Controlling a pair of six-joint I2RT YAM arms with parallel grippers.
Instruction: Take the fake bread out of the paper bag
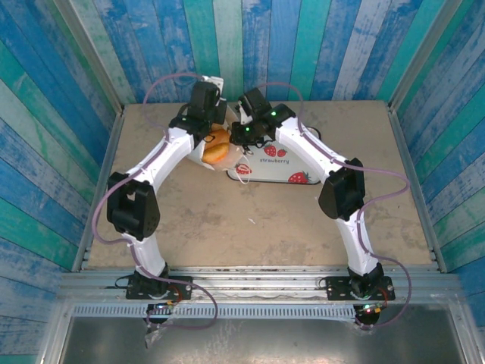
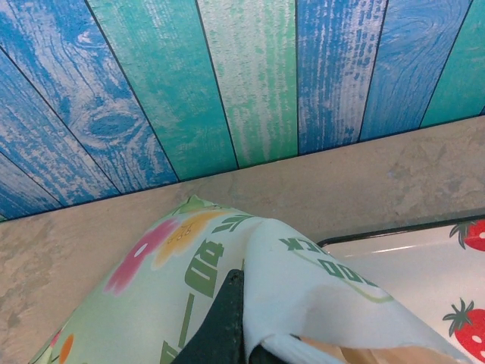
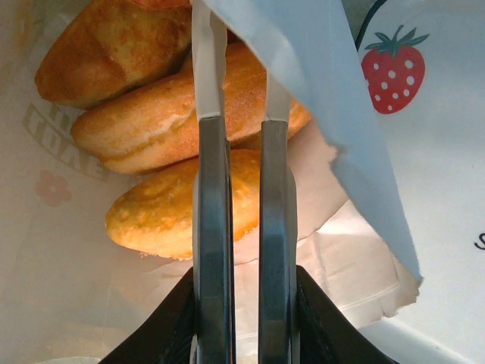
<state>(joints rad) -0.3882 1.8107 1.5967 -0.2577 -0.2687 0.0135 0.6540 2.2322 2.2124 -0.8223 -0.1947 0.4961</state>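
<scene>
Right wrist view: my right pincer (image 3: pixel 242 72) stands narrow, two dark fingers almost parallel with a slim gap between them. Their pale tips reach past the lip of the paper bag (image 3: pixel 333 114). I cannot tell whether any paper is pinched there. Around the tips, inside the bag's mouth, lies the fake bread (image 3: pixel 151 129). Three golden-brown pieces show, pressed against one another on the bag's inner wall, the nearest oval and golden-yellow. Right of the bag is the white tray (image 3: pixel 447 167), printed with a red strawberry (image 3: pixel 390 68).

In the left wrist view my left pincer (image 2: pixel 225 334) is closed on the bag's upper edge. One dark finger shows at the bottom, and the paper, printed with a pink flower and green letters, folds over both sides of it, lifted off the surface. To its right the tray's corner rests on the tabletop (image 2: pixel 356 182), a mottled beige matte sheet. It runs back to a wall (image 2: pixel 250 83) of blue, turquoise and green painted planks.

From the top external view both pincers meet over the bag, at the tray's left end, toward the far middle of the tabletop. The painted planks close in three sides, and a metal rail (image 1: pixel 250 279) runs along the near edge where my bases are bolted.
</scene>
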